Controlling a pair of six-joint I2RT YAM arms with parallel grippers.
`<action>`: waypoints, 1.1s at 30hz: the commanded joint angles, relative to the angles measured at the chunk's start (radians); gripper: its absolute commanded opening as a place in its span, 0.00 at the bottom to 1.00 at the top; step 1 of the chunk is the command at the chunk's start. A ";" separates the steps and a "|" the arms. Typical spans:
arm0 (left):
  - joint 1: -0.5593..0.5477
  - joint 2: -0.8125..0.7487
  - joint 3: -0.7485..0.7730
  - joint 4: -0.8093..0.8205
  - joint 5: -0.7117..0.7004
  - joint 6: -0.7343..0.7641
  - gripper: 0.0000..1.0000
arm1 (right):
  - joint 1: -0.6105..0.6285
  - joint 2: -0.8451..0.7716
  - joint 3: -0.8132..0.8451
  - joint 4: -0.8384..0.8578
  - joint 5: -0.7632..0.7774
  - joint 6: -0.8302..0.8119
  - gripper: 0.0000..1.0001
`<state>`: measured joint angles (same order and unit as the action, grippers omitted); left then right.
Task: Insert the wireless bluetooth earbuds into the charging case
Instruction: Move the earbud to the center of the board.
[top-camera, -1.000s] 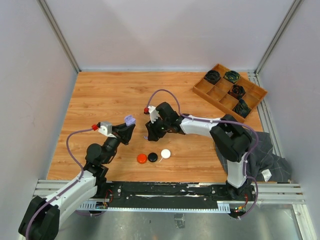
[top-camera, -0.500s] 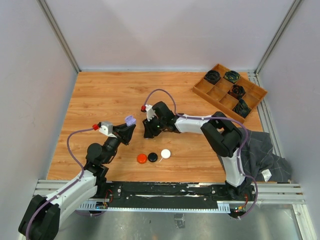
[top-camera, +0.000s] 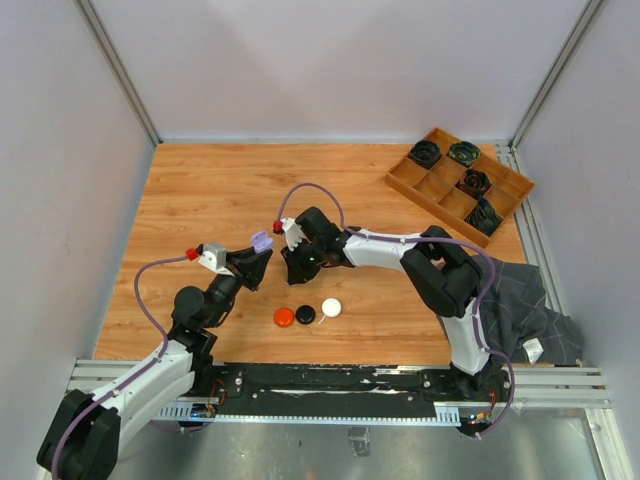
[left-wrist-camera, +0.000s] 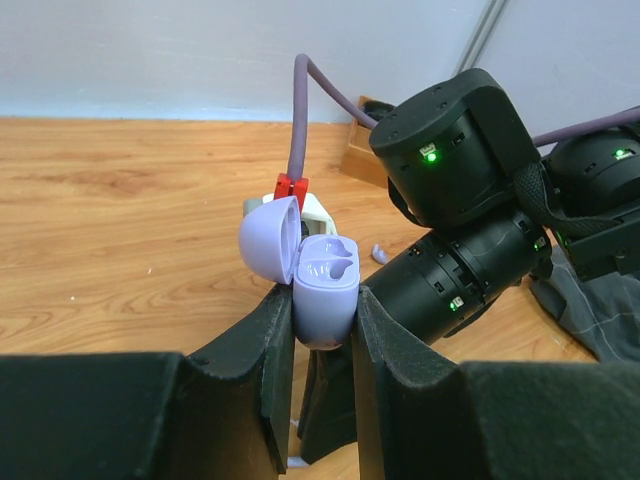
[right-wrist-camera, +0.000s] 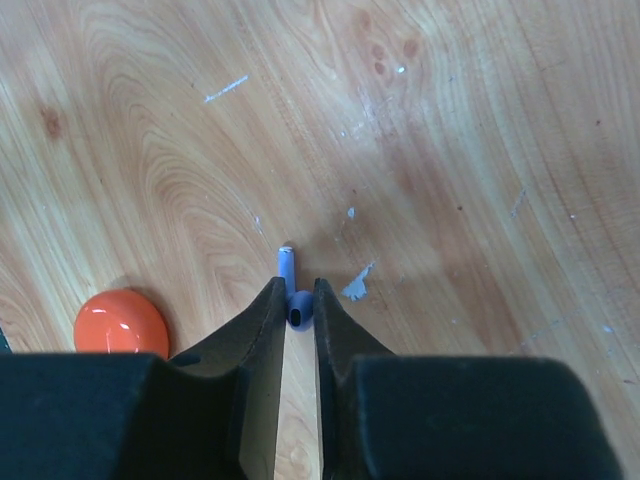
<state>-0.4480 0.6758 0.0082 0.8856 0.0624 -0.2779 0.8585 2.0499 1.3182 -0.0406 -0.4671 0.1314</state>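
**Overview.** A wooden worktop (top-camera: 220, 200) carries all the items. A grey cloth (top-camera: 530, 310) lies crumpled far to the right of both sets of jaws. A wooden compartment tray (top-camera: 440, 192) sits well beyond the right jaws and off to their right, with black coiled bundles (top-camera: 473, 182) in several of its cells. The right arm (top-camera: 400, 248) reaches leftward across the worktop, so the right jaws stand just beside the left jaws. The left arm (top-camera: 190, 320) rises from the near edge.

**Left jaws.** These are clamped on the charging case (left-wrist-camera: 325, 285), a pale purple shell held upright between the two pads. The body of the case is gripped on both sides. Its hinged lid (left-wrist-camera: 268, 235) is swung open above the left pad, and two moulded recesses face upward, clear of the fingertips.

**Discs.** Three small round discs lie in a row on the near side of the right jaws: red-orange (top-camera: 284, 317), black (top-camera: 305, 314) and white (top-camera: 331, 308). In the right wrist view the red-orange disc sits near the outer face of the left-hand finger, apart from it.

**Right jaws.** These point down at a slant toward the worktop and are drawn together on the pale purple earbud (right-wrist-camera: 288, 272). The rounded head of the bud is pinched in the narrow slot between the two fingertips. Its short stem projects past the tips and lies flat on the wood.
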 joint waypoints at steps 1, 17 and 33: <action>0.006 -0.009 -0.043 0.041 0.008 0.002 0.00 | 0.011 -0.016 0.026 -0.158 0.056 -0.104 0.13; 0.006 0.000 -0.044 0.052 0.025 0.004 0.00 | -0.078 -0.147 -0.008 -0.439 0.180 -0.365 0.19; 0.006 0.011 -0.043 0.058 0.034 0.002 0.00 | -0.079 -0.188 0.035 -0.397 0.293 -0.307 0.44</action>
<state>-0.4480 0.6899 0.0082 0.8967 0.0891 -0.2783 0.7830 1.9141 1.3212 -0.4538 -0.2066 -0.2131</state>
